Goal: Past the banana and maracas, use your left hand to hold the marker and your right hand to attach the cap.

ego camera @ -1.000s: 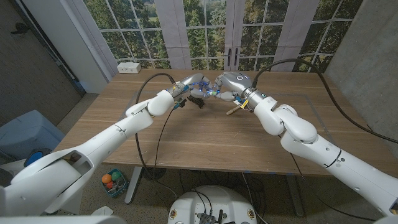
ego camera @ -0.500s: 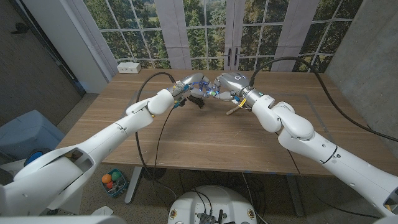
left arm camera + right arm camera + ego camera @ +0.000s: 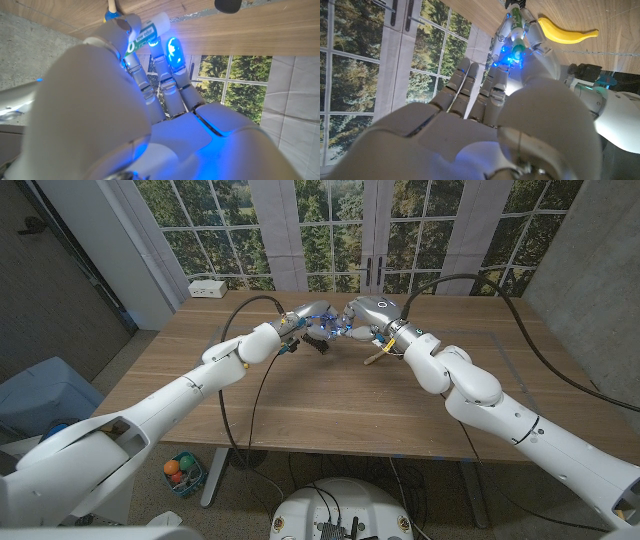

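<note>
Fingers of left hand (image 3: 310, 321) grasp marker (image 3: 145, 33); right hand (image 3: 366, 314) fingers' state unclear, banana (image 3: 563, 32) just beside.

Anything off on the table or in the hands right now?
Nothing stands out. The left hand holds the marker and meets the right hand over the far side of the table. The banana lies whole on the wood. No spill or damage visible.
</note>
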